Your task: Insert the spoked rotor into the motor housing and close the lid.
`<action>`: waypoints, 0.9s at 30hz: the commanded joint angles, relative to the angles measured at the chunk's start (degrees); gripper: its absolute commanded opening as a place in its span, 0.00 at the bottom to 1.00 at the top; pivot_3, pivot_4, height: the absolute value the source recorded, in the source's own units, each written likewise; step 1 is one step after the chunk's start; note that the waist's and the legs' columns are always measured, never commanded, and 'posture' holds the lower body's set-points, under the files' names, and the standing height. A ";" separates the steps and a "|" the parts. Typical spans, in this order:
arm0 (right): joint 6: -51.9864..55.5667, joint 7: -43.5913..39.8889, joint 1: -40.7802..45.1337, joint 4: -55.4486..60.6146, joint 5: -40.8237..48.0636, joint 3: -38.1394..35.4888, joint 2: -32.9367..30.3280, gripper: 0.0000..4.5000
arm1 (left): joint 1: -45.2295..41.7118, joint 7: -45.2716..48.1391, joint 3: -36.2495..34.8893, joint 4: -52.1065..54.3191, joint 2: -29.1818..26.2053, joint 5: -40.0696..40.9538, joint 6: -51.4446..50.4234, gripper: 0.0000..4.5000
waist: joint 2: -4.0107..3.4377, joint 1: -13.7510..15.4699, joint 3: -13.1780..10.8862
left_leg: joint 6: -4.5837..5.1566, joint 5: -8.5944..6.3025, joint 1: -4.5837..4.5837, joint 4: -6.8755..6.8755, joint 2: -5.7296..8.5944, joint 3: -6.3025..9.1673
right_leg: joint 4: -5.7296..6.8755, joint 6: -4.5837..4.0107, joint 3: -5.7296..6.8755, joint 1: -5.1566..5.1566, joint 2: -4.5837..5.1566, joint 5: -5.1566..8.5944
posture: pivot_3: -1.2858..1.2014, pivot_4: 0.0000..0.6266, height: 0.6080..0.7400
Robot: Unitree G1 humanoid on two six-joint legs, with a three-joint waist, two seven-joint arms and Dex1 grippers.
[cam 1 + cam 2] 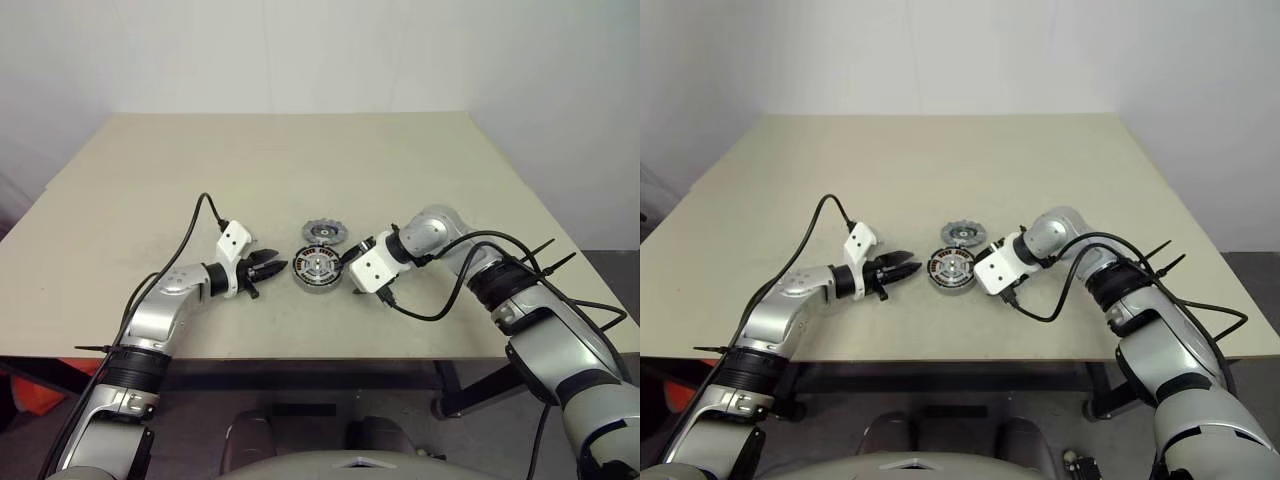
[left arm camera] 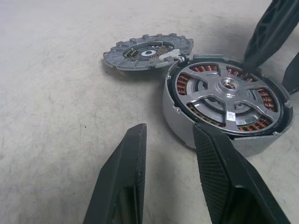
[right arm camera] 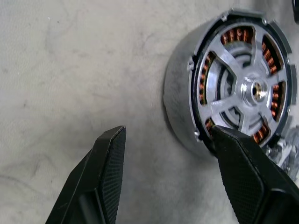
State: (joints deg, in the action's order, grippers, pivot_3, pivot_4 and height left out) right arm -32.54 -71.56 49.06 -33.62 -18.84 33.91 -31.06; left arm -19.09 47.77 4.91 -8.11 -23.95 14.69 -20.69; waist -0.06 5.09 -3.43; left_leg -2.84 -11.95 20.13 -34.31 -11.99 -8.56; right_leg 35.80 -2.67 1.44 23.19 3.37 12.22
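Right wrist view, open right pincer (image 3: 161,172) at motor housing (image 3: 229,79) edge

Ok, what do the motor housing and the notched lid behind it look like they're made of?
Motor housing: looks like machined metal, probably aluminium, with a satin silver wall and spoked face; the coppery-orange coils showing between the spokes look like copper wire windings.
Lid: seems to be duller grey metal, matte, with a crisply notched edge; its centre parts are too small to judge.
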 commanded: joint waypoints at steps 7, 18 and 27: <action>-2.75 -0.17 4.60 -5.52 -1.61 0.00 2.59 0.47 | -0.02 -0.35 -1.07 2.38 -0.64 0.27 0.65 0.37 | 0.00 -1.09 0.00 | -0.03 0.02 -0.02 0.00 0.00 0.00 | 0.03 -0.02 0.00 -0.01 0.00 -0.01 | 0.52 0.00 1.00; -1.66 0.57 5.58 -5.14 0.48 -2.29 3.40 0.00 | 0.37 -0.95 -1.07 2.74 -0.61 0.34 0.58 0.37 | 0.07 -1.14 0.00 | -0.02 0.01 -0.03 0.00 -0.01 0.00 | 0.00 -0.03 0.01 -0.03 0.00 -0.02 | 0.52 0.00 1.00; 32.02 -5.33 -0.88 14.70 11.96 -9.24 5.35 0.00 | 1.16 -1.43 -1.26 2.92 -0.60 0.36 0.89 0.37 | 0.03 -1.03 -0.06 | 0.01 -0.01 0.02 0.02 -0.04 0.01 | -0.04 -0.03 0.01 0.00 -0.04 -0.02 | 0.52 0.00 1.00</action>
State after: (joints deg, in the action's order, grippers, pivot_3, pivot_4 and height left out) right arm -7.74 -76.64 46.66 -25.60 -11.48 28.71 -26.78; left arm -17.68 46.56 4.69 -7.21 -24.28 14.69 -20.65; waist -0.03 4.06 -3.49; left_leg -2.82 -11.96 20.15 -34.27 -12.03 -8.55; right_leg 35.76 -2.70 1.46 23.21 3.32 12.20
